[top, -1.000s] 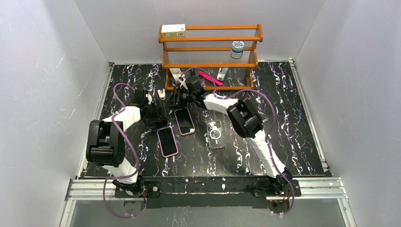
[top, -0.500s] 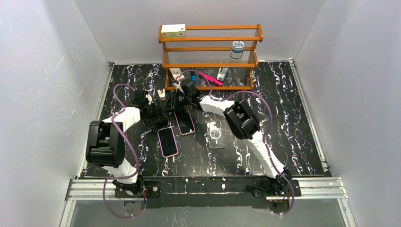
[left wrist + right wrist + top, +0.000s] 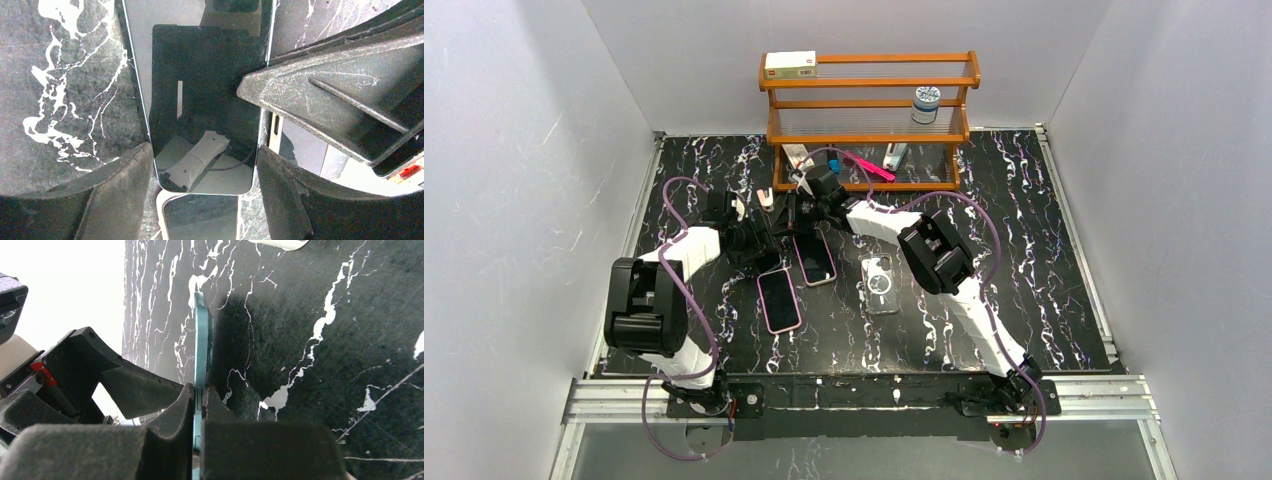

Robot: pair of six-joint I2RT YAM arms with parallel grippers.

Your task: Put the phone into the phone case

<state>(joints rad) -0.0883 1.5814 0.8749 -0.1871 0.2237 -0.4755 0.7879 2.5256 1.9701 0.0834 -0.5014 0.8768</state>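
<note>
The phone [image 3: 205, 100] has a dark glossy screen and a teal side [image 3: 202, 340] with buttons. It is held between both grippers at the table's middle left and is mostly hidden under them in the top view. My left gripper [image 3: 202, 170] [image 3: 759, 240] is shut across the width of the phone's near end. My right gripper [image 3: 200, 390] [image 3: 799, 215] is shut on the thin side edge, and one of its fingers [image 3: 320, 95] shows in the left wrist view. The clear phone case [image 3: 879, 283] with a round ring lies flat to the right, apart from both grippers.
Two pink-rimmed phones lie flat close by, one [image 3: 779, 300] just in front of the left gripper and one [image 3: 814, 257] beside it. A wooden shelf [image 3: 869, 120] with a box, a jar and small items stands at the back. White walls enclose the table.
My right gripper shifted slightly left and closed its jaws onto the phone's side edge. The left gripper and the clear case stayed where they were.
</note>
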